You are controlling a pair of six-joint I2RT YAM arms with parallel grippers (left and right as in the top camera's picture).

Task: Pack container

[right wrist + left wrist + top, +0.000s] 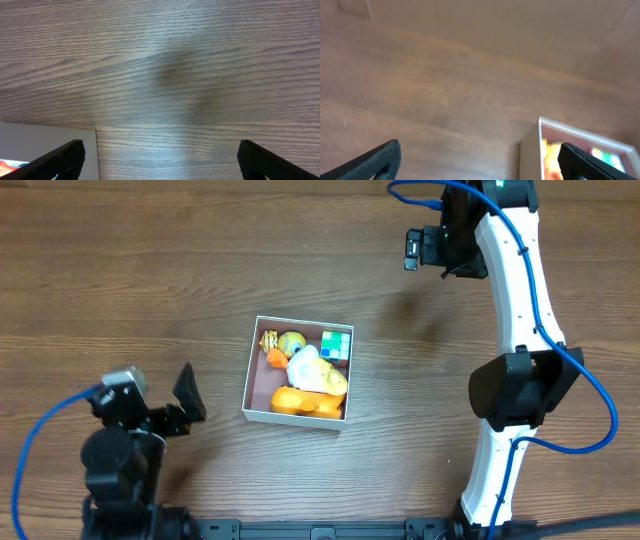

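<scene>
The container (249,380), a square white-walled box, sits mid-table. Inside lie a pale yellow toy (316,372), an orange toy (298,402), a green cube (337,345) and a small yellow ball (291,342). My left gripper (188,404) stands open just left of the box with nothing between its fingers. In the left wrist view, the left gripper (480,161) has the box's white wall (530,152) by its right finger (582,162). My right gripper (428,246) hangs open and empty at the back right, far from the box. In the right wrist view, the right gripper (160,160) has a box wall (47,145) at lower left.
The wood-grain table (120,290) spreads all around the box. The white right arm (515,290) with its blue cable runs down the right side. The left arm's base (120,470) stands at the front left.
</scene>
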